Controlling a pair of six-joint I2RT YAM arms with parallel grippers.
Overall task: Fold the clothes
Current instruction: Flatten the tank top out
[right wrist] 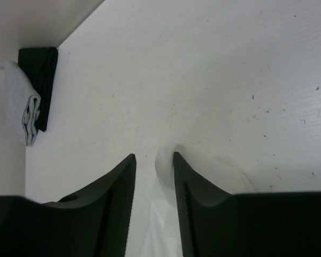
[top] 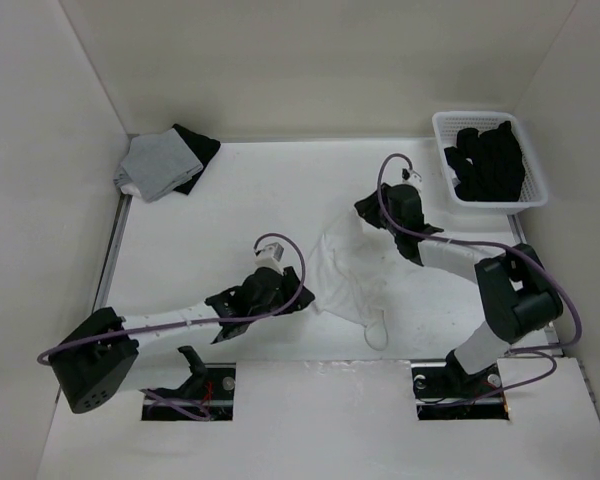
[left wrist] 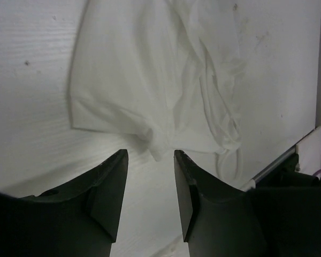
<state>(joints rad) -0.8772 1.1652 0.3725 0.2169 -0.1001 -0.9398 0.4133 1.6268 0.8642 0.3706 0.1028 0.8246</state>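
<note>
White clothes [top: 345, 275] lie loose-edged between released left gripper [left wrist: 150, 155] and released right gripper [right wrist: 154, 156].

The left arm [top: 170, 322] lies low, stretching from the table's [top: 280, 180] near left corner rightward toward the middle, with its wrist about level. The left gripper [left wrist: 150, 154] points right, and its jaws stand well apart. The right arm [top: 450, 255] rises near the right edge, folds at the elbow [top: 520, 290], then reaches left and toward the far edge. The right gripper [right wrist: 154, 158] tilts down toward the table, jaws parted.
</note>
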